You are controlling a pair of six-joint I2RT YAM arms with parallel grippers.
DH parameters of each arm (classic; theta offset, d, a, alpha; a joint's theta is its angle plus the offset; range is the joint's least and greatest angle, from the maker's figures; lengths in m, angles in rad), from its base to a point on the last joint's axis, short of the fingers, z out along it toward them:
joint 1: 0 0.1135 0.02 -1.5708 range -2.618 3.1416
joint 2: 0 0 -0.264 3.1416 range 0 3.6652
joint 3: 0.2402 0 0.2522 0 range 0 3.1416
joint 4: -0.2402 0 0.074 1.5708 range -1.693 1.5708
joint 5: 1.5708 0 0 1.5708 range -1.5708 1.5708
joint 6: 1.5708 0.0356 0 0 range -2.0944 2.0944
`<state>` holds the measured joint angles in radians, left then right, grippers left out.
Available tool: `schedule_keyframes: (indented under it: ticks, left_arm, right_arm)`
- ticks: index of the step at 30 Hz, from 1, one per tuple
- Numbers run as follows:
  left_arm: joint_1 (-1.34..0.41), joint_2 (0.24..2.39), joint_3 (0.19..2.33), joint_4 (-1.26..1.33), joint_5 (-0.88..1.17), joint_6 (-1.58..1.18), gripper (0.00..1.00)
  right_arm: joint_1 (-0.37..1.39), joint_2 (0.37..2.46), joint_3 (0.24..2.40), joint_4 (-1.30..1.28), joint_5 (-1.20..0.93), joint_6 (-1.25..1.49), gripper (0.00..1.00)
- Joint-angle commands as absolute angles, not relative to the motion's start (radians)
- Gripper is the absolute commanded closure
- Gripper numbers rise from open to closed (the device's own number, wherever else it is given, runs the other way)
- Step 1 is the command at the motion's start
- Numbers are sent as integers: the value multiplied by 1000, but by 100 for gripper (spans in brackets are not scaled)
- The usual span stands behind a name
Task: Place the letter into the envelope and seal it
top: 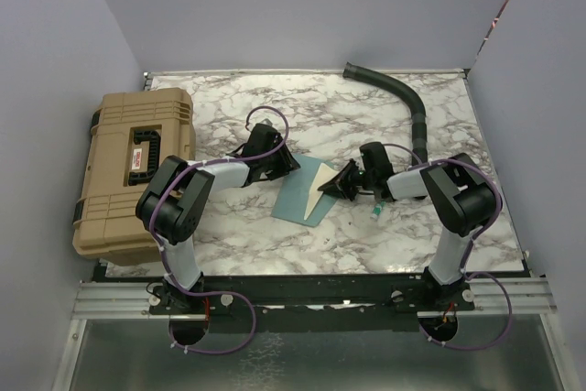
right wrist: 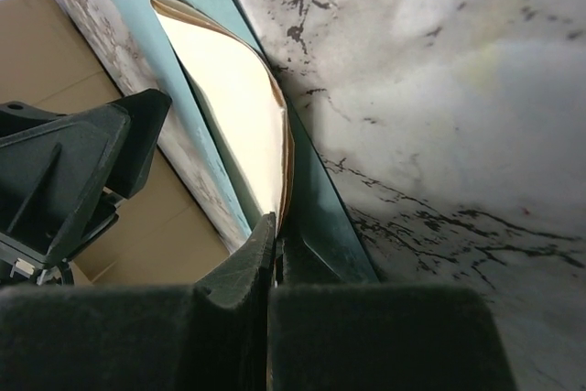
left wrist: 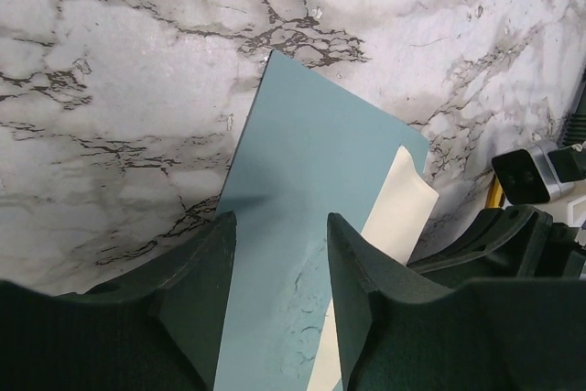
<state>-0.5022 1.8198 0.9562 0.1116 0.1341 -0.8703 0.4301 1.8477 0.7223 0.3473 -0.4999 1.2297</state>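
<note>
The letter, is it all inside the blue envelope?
Not fully: the letter sticks out of the envelope, curled, pinched by the right gripper.

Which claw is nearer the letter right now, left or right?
Right. The right claw is shut on the edge of the letter. The left claw sits open over the envelope, with the letter off to one side of it.
</note>
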Motion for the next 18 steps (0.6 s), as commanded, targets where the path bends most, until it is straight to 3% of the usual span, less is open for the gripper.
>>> schedule_keyframes:
  ticks: [1, 18]
  left_arm:
    - [-509, 1859, 908, 46, 162, -847, 52]
    - [-508, 1897, 939, 51, 161, -789, 51]
  right_arm:
    - [438, 1900, 740, 271, -506, 1179, 100]
    - [371, 1908, 764, 63, -688, 952, 100]
